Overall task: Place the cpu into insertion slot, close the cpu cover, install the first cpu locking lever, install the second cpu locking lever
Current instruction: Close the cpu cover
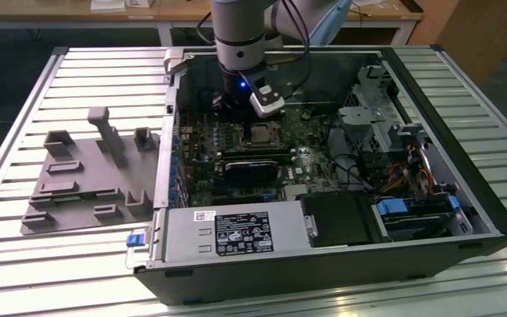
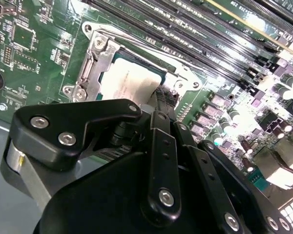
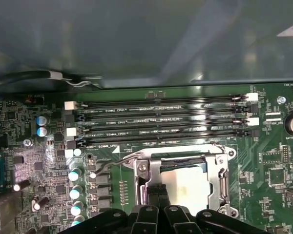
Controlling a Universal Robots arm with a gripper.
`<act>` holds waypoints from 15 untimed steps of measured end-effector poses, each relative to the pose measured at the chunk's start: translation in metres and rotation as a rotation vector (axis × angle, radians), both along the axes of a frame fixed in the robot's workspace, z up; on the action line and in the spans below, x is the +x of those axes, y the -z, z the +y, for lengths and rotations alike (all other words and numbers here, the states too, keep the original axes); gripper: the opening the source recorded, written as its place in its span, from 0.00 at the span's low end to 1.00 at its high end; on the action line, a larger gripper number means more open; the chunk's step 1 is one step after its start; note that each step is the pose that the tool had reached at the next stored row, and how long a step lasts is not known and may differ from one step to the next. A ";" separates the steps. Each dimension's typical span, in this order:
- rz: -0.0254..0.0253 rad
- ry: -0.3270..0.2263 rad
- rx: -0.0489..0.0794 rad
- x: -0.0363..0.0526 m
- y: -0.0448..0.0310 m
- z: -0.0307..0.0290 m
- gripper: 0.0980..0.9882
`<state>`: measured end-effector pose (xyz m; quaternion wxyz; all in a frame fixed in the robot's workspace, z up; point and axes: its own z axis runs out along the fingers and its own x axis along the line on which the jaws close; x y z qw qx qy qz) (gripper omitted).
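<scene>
Slatted metal desk [image 1: 103,66] carries an open computer case [image 1: 324,271] lying on its side. A grey fixture tray [image 1: 68,191] sits beside the case on the exterior view's left. My arm [image 1: 236,33] reaches down into the far middle of the case. The power supply [image 1: 236,234] runs along the near wall. The green circuit board [image 3: 273,161] fills the floor of the case, and a black card [image 1: 253,165] sits just near of the socket. Four memory slots [image 3: 161,119] run in a row just far of the socket, all unfilled. The insertion slot [image 1: 258,135] is at mid-board, directly under my wrist. The cpu cover [image 3: 220,183] lies flat over it, its silvery frame around all four sides of the opening, not raised. The cpu [image 3: 193,185] is seated in the slot, its dull silver top showing through the cover's cut-out in both wrist views. My hand [image 3: 156,195] is low over the socket's edge, fingertips [image 2: 163,95] drawn together with nothing visible between them, so it is clenched and carrying nothing. The tips are at or just above the cover's rim; I cannot tell whether they touch. A thin wire lever [image 3: 110,165] angles out from the socket's corner over the board. Judgement: placing the chip looks done and the cover looks closed. That lever seems not latched, so the work stands at the locking levers. I cannot make out the other lever's condition.
</scene>
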<state>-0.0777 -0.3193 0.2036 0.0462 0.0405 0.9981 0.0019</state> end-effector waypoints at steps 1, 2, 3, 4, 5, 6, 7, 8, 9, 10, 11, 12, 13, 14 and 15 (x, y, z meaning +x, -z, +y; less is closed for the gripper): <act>0.0000 -0.001 0.001 -0.0005 0.0003 0.0000 0.00; 0.0000 -0.001 0.001 -0.0007 0.0007 -0.0001 0.00; 0.0000 -0.002 0.001 -0.0009 0.0012 -0.0002 0.00; 0.0000 -0.003 0.001 -0.0009 0.0016 -0.0002 0.00; 0.0001 -0.003 0.001 -0.0010 0.0020 -0.0003 0.00; 0.0001 -0.004 0.001 -0.0010 0.0023 -0.0003 0.00; 0.0001 -0.005 0.001 -0.0010 0.0026 -0.0003 0.00; 0.0001 -0.005 0.001 -0.0010 0.0028 -0.0003 0.00; 0.0001 -0.005 0.001 -0.0010 0.0029 -0.0002 0.00; 0.0002 -0.005 0.001 -0.0010 0.0030 -0.0003 0.00; 0.0002 -0.005 0.001 -0.0010 0.0031 -0.0003 0.00; 0.0001 -0.005 0.001 -0.0009 0.0032 -0.0002 0.00; 0.0000 -0.005 0.001 -0.0006 0.0033 -0.0002 0.00; -0.0001 -0.005 0.001 0.0000 0.0034 -0.0002 0.00; 0.0000 -0.005 0.001 0.0007 0.0034 -0.0002 0.00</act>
